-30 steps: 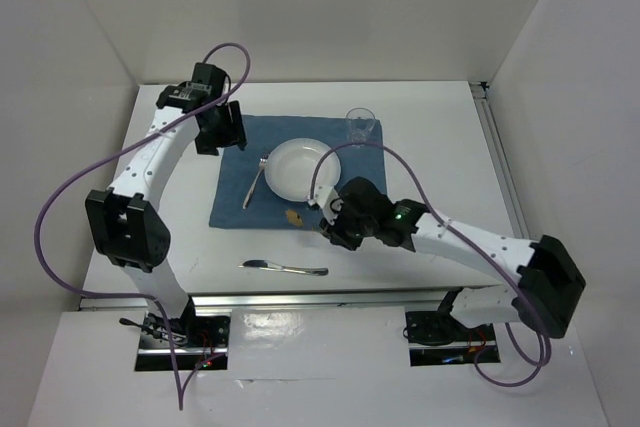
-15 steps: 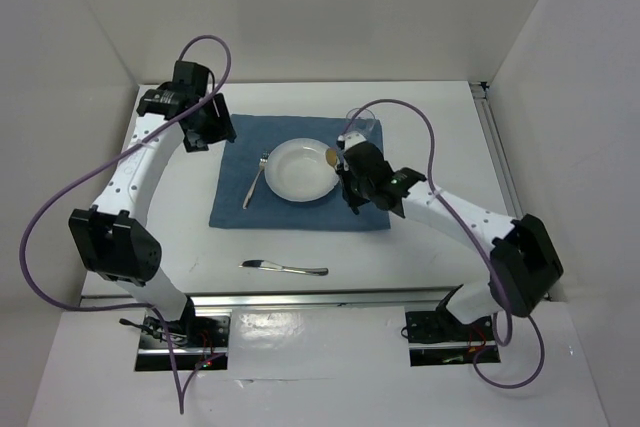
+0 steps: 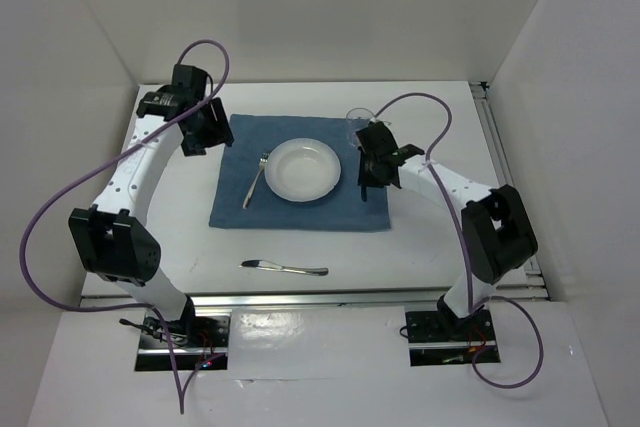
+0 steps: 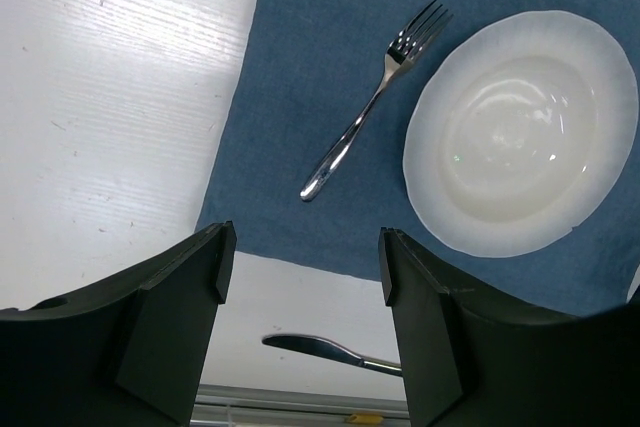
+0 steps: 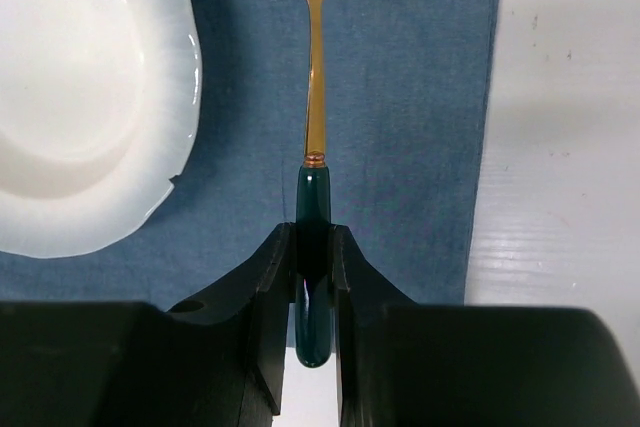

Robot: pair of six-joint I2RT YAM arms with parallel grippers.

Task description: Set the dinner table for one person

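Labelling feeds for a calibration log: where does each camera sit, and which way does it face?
Top external: above and behind, looking down on the table; left arm, right arm show.
Left wrist: near the mat's far-left corner, looking down at fork, plate, knife; open left gripper shows.
Right wrist: right of the plate, looking down at the mat; right gripper, shut on the spoon, shows.
Shared: plate, in both wrist views.

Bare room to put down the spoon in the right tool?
Free: placemat strip between plate and the mat's right edge, nearer than the glass; bare table right of the mat. Crowded: fork left of plate, glass at far right corner.
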